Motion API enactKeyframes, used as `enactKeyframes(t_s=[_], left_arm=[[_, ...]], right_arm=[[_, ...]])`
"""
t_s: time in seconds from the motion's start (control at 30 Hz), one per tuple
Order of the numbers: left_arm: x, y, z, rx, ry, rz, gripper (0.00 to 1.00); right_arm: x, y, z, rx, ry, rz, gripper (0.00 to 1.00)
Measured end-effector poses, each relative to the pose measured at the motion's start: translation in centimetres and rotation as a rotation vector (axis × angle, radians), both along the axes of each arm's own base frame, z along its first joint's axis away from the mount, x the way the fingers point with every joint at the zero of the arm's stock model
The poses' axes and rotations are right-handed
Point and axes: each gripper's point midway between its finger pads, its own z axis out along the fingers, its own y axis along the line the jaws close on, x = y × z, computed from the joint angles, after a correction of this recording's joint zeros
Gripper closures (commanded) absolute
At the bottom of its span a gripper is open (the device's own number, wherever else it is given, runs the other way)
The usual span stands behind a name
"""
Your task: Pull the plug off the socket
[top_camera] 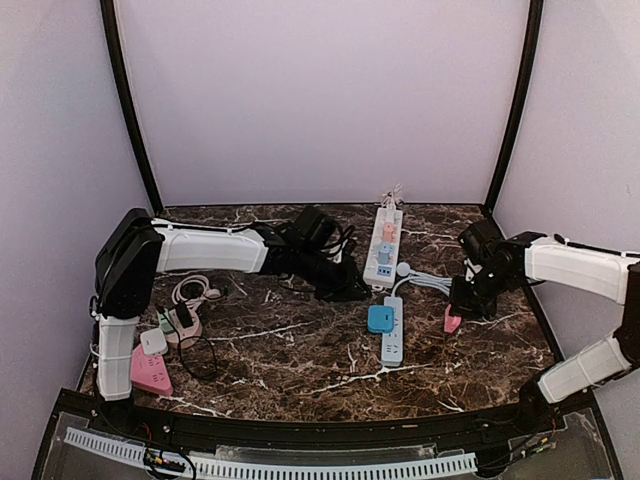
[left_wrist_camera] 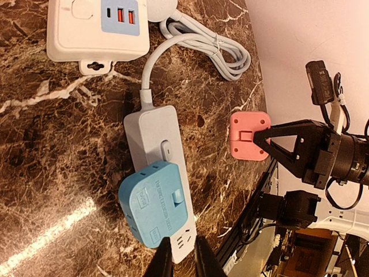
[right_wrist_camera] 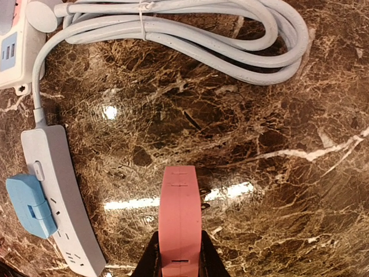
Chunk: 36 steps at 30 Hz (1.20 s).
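A grey power strip (top_camera: 392,342) lies at mid-table with a blue adapter (top_camera: 380,318) plugged into it; both also show in the left wrist view, the strip (left_wrist_camera: 151,130) and the adapter (left_wrist_camera: 154,202). My right gripper (top_camera: 464,304) is shut on a pink plug (right_wrist_camera: 180,210) and holds it off the strip, to its right, just above the table; its metal prongs point sideways. The plug also shows in the top view (top_camera: 452,322). My left gripper (top_camera: 352,288) hovers left of the strip, its jaws a narrow gap apart and empty (left_wrist_camera: 183,254).
A white power strip (top_camera: 384,245) with pink and blue plugs lies behind the grey one. The grey strip's coiled cable (right_wrist_camera: 190,29) lies between the strips and the right arm. Pink and white adapters and cables (top_camera: 165,340) lie at the left edge.
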Motion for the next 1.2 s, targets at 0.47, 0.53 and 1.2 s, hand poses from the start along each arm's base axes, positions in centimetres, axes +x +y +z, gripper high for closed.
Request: enactKeyframes(t_s=[0.47, 0.53, 1.2], left_arm=[[-0.3, 0.4, -0.8, 0.002, 0.002, 0.001, 0.86], [-0.2, 0.3, -0.8, -0.002, -0.001, 0.001, 0.86], [-0.3, 0.2, -0.7, -0.011, 0.017, 0.005, 0.76]], right_arm=[[0.8, 1.4, -1.9, 0.049, -0.006, 0.036, 0.77], [0.6, 1.5, -2.1, 0.055, -0.002, 0.038, 0.72], [0.3, 2.5, 1.6, 0.106, -0.096, 0.087, 0.57]])
